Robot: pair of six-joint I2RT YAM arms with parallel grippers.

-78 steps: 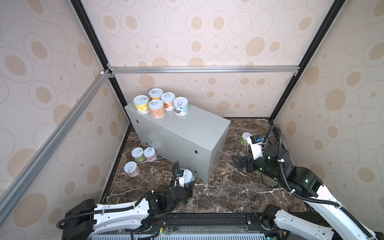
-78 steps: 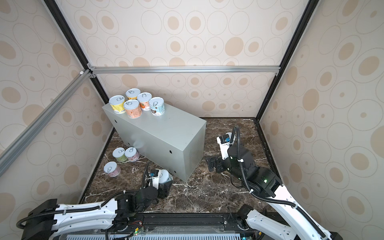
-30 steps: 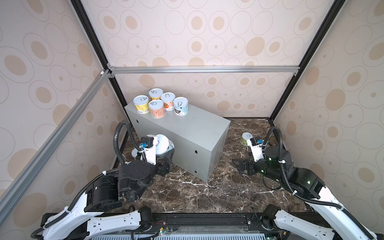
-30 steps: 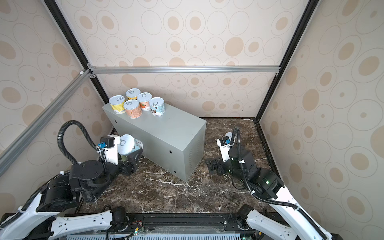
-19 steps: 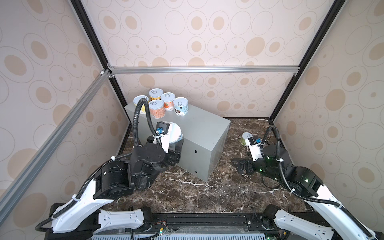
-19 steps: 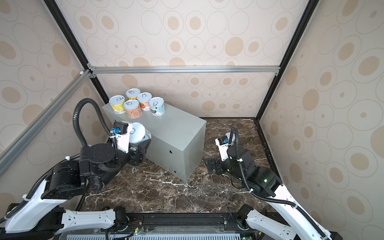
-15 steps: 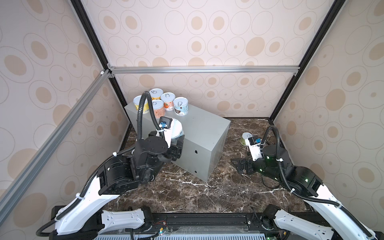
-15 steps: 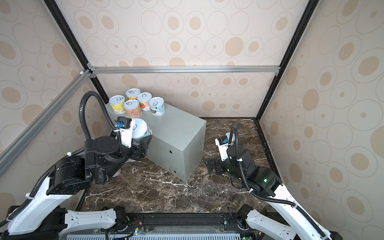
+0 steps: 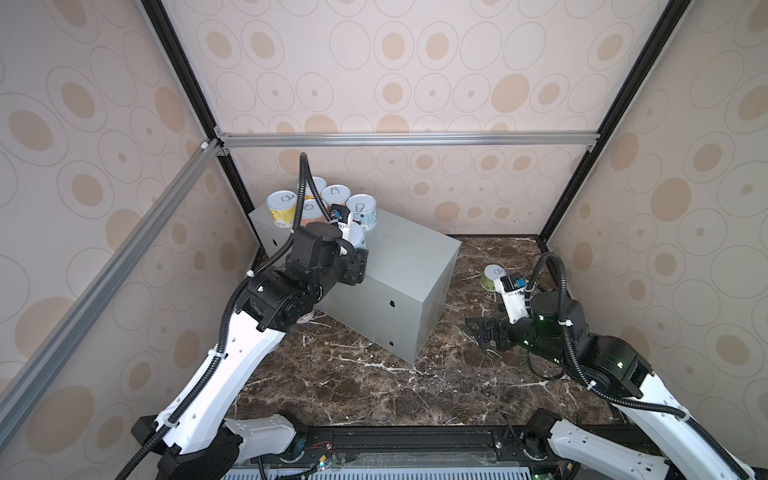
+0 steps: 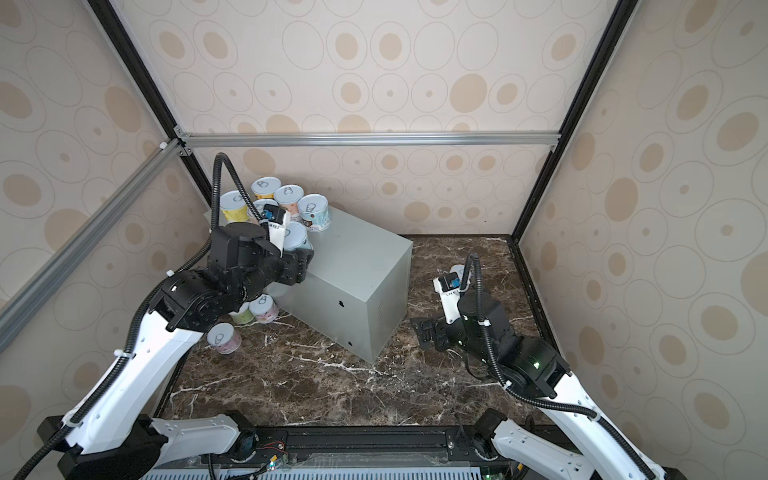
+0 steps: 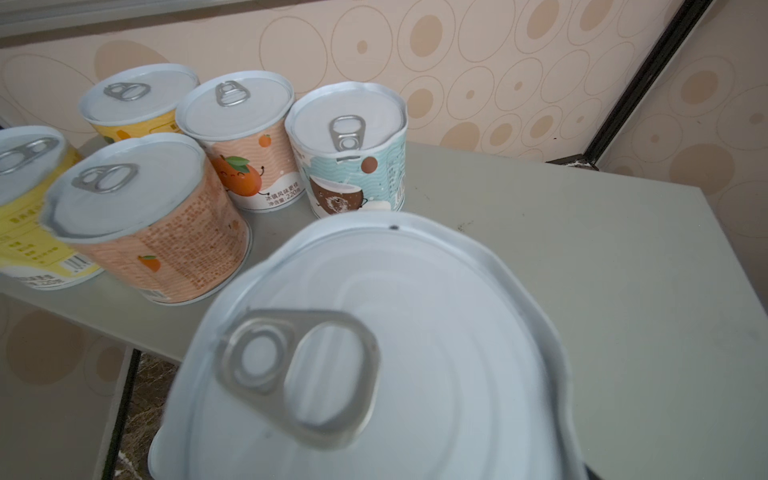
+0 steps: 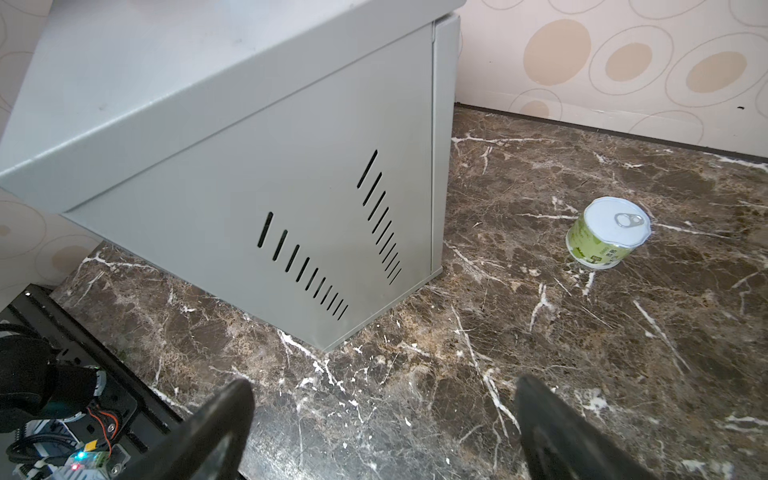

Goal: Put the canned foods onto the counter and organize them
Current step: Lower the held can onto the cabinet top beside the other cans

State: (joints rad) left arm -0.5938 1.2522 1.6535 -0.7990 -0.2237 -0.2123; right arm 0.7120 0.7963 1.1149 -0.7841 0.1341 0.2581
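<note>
Lifted off the floor since the earliest frames, the held can (image 10: 296,237) is now over the counter (image 9: 407,257). The left gripper (image 10: 300,254) clamps it by its sides, at about 6 o'clock of the blue coconut can (image 11: 348,154). That can closes a cluster at the counter's 11 o'clock end with the peach can (image 11: 239,137), orange can (image 11: 137,216), back yellow can (image 11: 137,97) and a cut-off yellow can (image 11: 25,195).

Whether the held can's base touches the top cannot be told. Its wavy-rimmed lid hides the fingers in the left wrist view. At the counter's 8 o'clock stands a pink can (image 10: 224,337), with two more half under the arm. At 3 o'clock the green can (image 12: 606,232) stands alone, well apart from the right gripper (image 12: 382,415), whose jaws are wide and empty.

The floor (image 12: 540,332) is white-veined brown marble and the walls (image 9: 415,62) are beige with ovals. The counter is matte sheet metal with slanted vent slots (image 12: 374,216).
</note>
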